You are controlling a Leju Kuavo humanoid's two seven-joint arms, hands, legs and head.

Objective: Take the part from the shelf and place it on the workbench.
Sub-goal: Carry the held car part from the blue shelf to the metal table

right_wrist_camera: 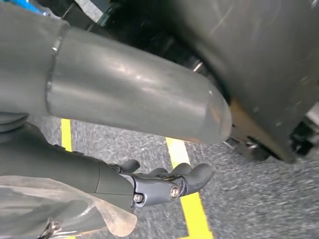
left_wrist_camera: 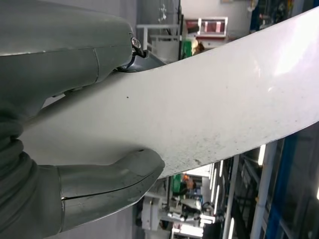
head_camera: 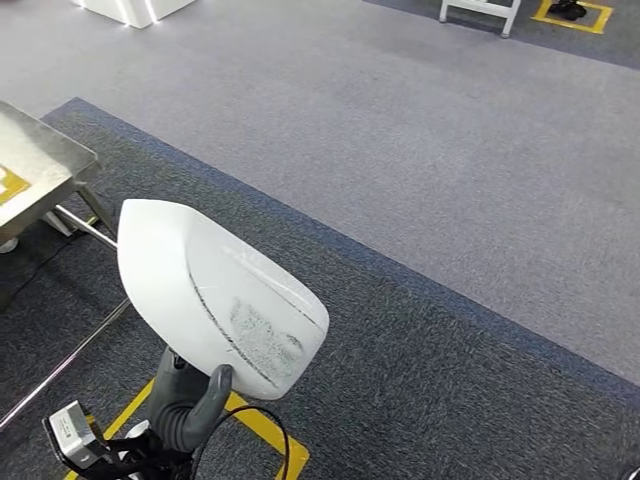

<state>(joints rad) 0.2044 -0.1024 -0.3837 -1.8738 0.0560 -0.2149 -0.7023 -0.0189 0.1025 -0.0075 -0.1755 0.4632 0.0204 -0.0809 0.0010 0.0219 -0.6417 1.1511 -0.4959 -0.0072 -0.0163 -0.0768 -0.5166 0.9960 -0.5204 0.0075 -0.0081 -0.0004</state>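
The left hand [head_camera: 187, 400] sits under the white part [head_camera: 219, 295], which hides its fingers in the head view; just the thumb and palm show at the shell's six o'clock. In the left wrist view the part [left_wrist_camera: 211, 99] runs off the edge toward three o'clock, so its far end cannot be seen, and the hall behind it is blurred. The steel bench [head_camera: 38, 165] at nine o'clock in the head view is cut by the edge, showing one corner. At twelve to one o'clock a white frame [head_camera: 483, 12] is clipped, and a dark thing [head_camera: 567, 9] in a yellow square is too small to tell. The right hand [right_wrist_camera: 150, 184] is open over the floor, and it holds nothing.
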